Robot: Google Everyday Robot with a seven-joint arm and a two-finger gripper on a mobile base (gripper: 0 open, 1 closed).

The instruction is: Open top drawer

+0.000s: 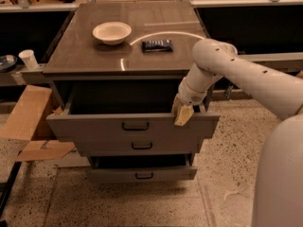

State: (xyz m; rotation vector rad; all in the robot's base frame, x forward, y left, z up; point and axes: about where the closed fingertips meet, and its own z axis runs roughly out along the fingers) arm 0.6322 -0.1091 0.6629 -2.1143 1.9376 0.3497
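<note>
The top drawer (94,126) is a wide grey metal drawer with a small black bar handle (135,126) at its centre. It stands pulled out from the cabinet, and its dark interior (118,98) shows behind the front. My gripper (182,113) is at the right part of the drawer front's upper edge, reaching over it from the right on the white arm (236,70). The two shallower grey drawers sit below: the middle one (142,146) and the bottom one (142,175), which is out a little.
A white bowl (112,32) and a dark packet (157,44) lie on the cabinet top (85,60). A paper cup (29,58) stands on a ledge at the left. A cardboard box (28,115) lies on the floor left of the cabinet. My white body (279,174) fills the right.
</note>
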